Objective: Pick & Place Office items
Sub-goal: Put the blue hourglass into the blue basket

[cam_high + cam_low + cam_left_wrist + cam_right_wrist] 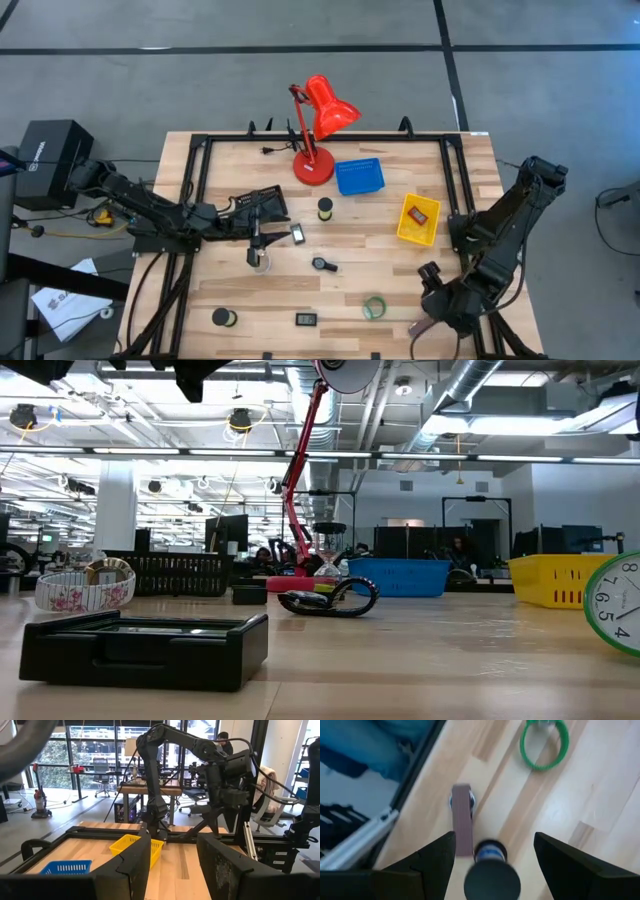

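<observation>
High view: maroon oblong (421, 213) in yellow tray (405, 230).

A: Any writing legible?
B: Only the clock face (615, 605) at the low view's right edge: numerals 8, 7, 6, 5, 4.
A: The black box (52, 150) beside the table?
B: Its label is unreadable.

Two dark, matte-black jointed arms, chunky segmented links. Left claw (257, 243) and right claw (428, 322): flat, broad black fingers (437, 860), scuffed pads.

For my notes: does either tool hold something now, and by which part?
Nothing is held. The right tool is open above a maroon oblong on the table; the left tool is open and empty.
</observation>
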Motion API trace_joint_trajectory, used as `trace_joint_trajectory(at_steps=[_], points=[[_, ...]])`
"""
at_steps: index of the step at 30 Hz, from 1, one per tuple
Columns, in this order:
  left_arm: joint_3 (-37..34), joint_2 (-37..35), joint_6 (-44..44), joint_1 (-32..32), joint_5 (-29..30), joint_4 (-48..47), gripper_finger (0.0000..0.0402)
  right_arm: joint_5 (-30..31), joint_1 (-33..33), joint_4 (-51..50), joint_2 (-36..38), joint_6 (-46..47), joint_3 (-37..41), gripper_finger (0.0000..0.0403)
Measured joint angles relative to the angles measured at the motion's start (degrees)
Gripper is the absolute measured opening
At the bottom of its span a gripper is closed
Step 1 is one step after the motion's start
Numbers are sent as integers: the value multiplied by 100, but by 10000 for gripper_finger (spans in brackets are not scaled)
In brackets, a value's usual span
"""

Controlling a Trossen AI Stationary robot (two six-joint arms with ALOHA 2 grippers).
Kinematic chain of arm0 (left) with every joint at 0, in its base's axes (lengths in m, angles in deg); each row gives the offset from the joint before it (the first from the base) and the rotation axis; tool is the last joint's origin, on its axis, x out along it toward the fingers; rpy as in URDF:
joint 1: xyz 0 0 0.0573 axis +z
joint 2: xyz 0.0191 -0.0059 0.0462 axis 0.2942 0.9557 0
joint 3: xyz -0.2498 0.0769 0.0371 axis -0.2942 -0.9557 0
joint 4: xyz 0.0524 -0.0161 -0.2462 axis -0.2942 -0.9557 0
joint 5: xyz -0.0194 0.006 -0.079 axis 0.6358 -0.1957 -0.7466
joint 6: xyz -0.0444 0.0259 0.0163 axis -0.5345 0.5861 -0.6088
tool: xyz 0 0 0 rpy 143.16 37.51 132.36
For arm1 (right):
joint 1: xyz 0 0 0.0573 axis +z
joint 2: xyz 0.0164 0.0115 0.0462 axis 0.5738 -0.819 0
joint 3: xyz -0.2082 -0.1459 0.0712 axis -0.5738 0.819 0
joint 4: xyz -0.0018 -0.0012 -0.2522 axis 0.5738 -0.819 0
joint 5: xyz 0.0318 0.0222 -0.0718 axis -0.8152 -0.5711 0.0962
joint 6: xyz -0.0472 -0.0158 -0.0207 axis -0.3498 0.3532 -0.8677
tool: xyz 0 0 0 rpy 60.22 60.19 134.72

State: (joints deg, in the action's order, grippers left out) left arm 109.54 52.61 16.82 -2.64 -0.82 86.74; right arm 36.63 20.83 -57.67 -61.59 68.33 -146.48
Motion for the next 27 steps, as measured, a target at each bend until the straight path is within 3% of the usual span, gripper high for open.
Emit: trace_joint_trajectory(at_steps=[15, 27], points=[[-2, 0, -2, 0, -3, 31, 156, 32, -15, 307, -54, -545, 0, 260], [-2, 0, -64, 0, -5, 31, 156, 9, 142, -174, -996, -538, -263, 260]])
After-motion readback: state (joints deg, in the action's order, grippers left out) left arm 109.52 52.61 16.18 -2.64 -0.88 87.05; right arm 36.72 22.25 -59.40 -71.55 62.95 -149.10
